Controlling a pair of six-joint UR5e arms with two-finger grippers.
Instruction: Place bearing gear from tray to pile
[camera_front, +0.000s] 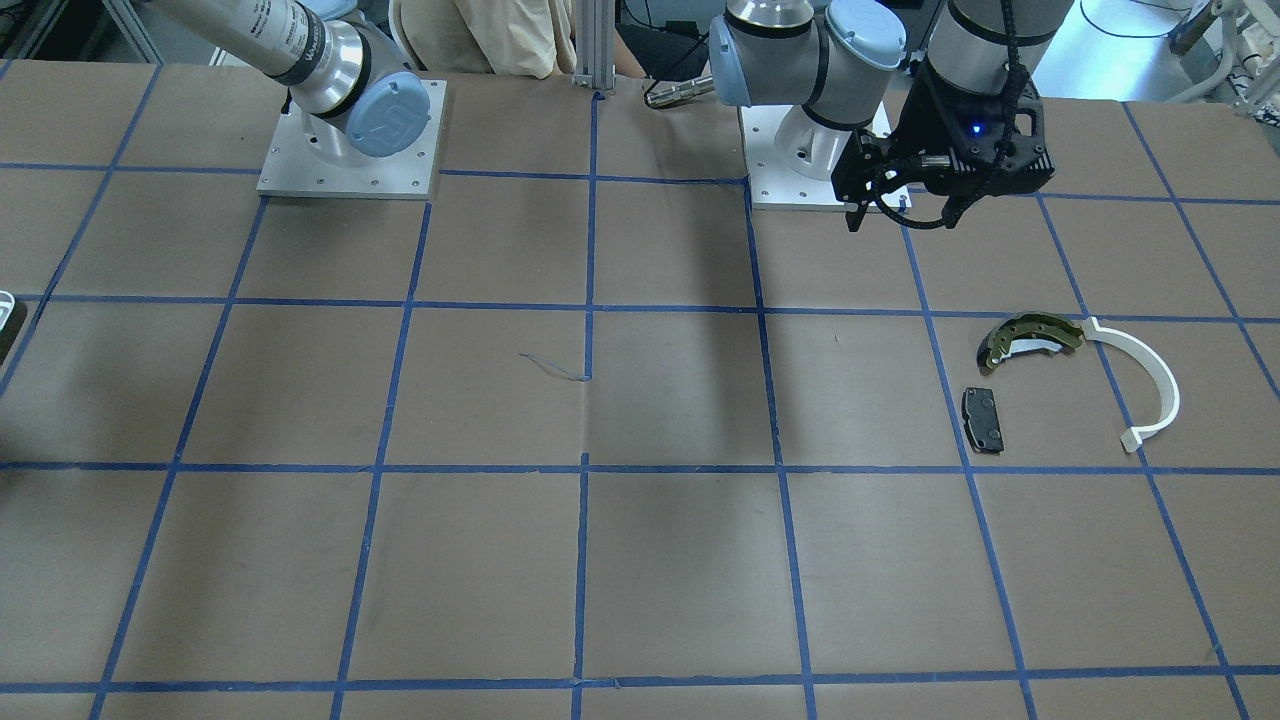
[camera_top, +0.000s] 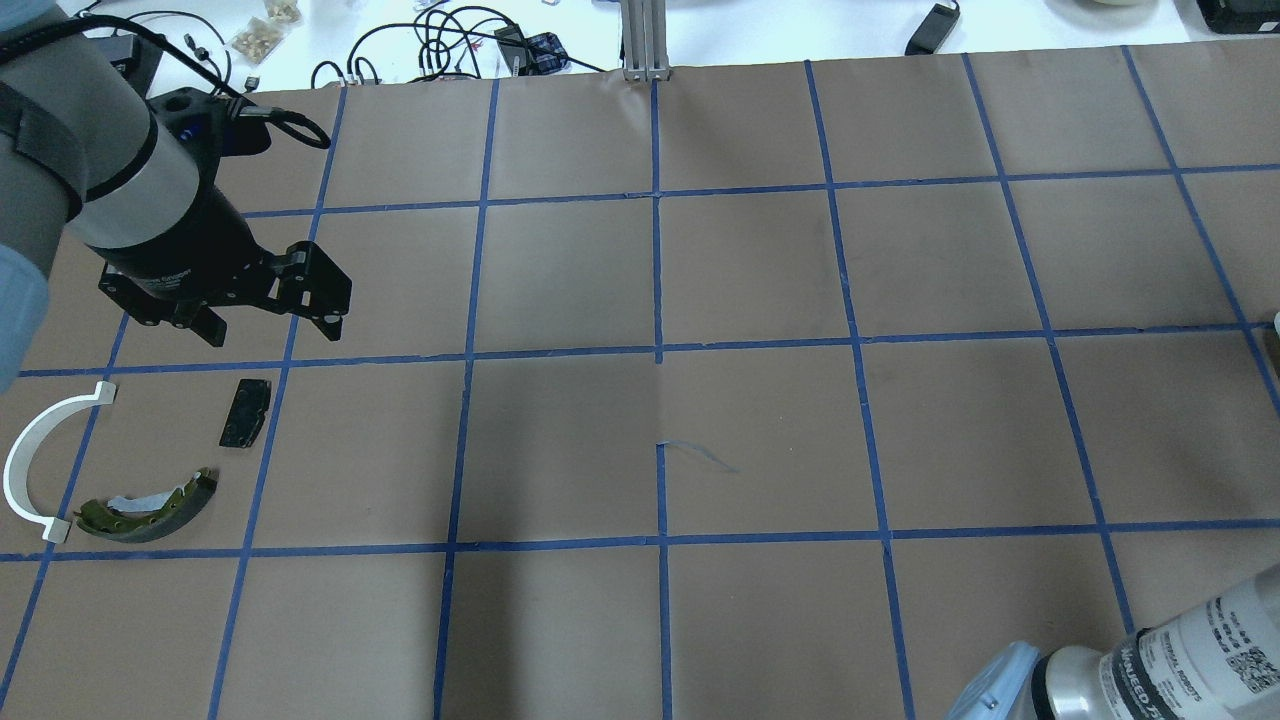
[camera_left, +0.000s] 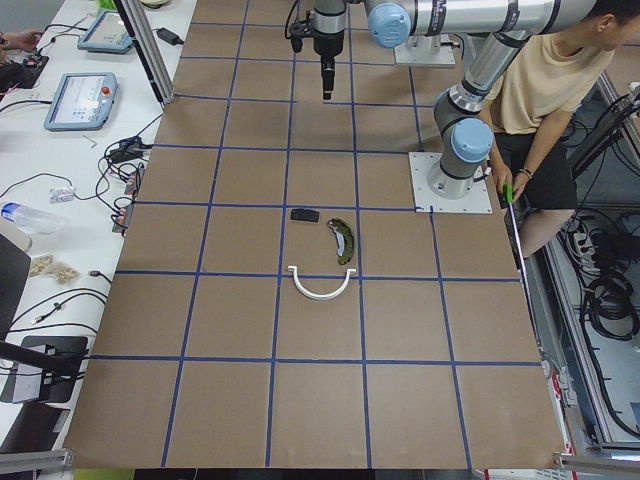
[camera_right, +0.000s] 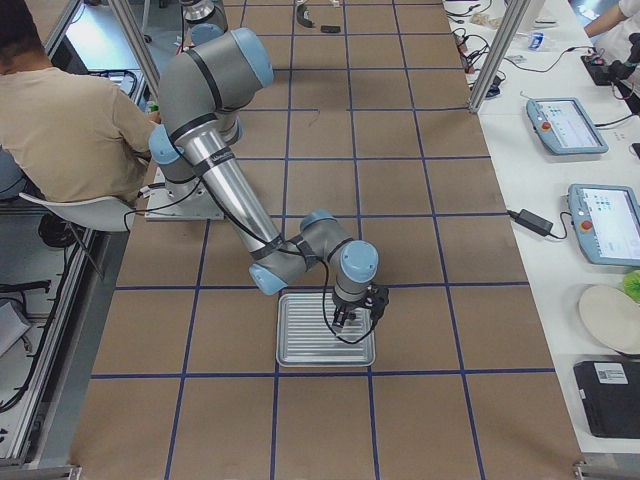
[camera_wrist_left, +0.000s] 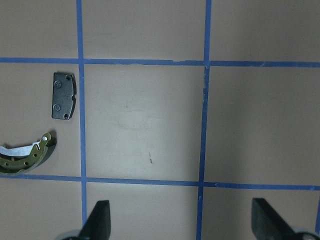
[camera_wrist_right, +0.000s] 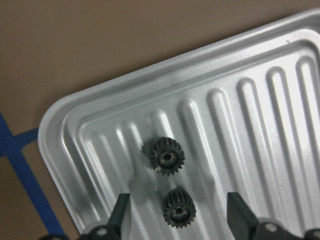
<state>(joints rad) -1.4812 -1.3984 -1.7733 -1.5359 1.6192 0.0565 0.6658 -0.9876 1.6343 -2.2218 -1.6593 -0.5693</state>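
Two small black bearing gears lie on the ribbed silver tray (camera_wrist_right: 75, 110), one (camera_wrist_right: 178, 209) between my right fingers and one (camera_wrist_right: 165, 156) just beyond. My right gripper (camera_wrist_right: 178, 220) is open, low over the tray (camera_right: 300, 345), touching neither gear. The pile lies at the other end of the table: an olive-gold brake shoe (camera_front: 1030, 338), a white plastic arc (camera_front: 1150, 385) and a black pad (camera_front: 983, 420). My left gripper (camera_top: 270, 322) is open and empty, hovering above the table beside the pad (camera_top: 245, 412), and the wrist view shows the pad (camera_wrist_left: 64, 95) and the shoe (camera_wrist_left: 25, 155).
The table is brown paper with a blue tape grid. A person in a beige shirt (camera_right: 70, 130) sits behind the robot bases. An aluminium post (camera_top: 645, 40) stands at the far table edge, with cables and tablets on the bench beyond.
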